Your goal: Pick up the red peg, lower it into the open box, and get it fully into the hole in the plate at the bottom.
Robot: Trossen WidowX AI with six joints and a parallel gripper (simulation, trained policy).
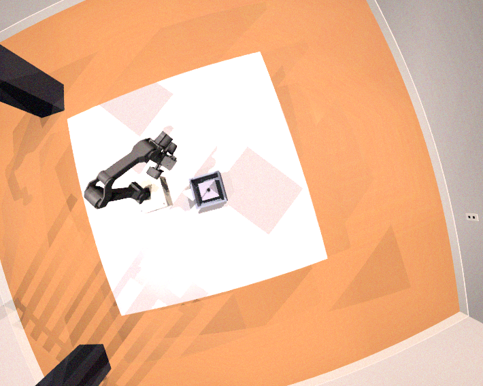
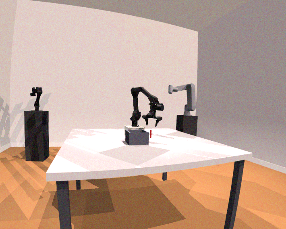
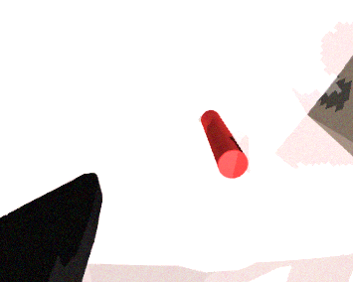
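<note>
Red cylindrical peg stands upright on the white table, below the black gripper, whose widely spread fingers hold nothing. We judge descent next, with minor centring. Beside the peg, the dark grey open box contains a pale square plate; its dark hole appears unfilled.

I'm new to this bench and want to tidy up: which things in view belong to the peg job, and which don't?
For the job:
- upright red cylindrical peg
- open grey square box
- black pincer

Not involved:
- pale grey robot arm
- white wall socket
</note>
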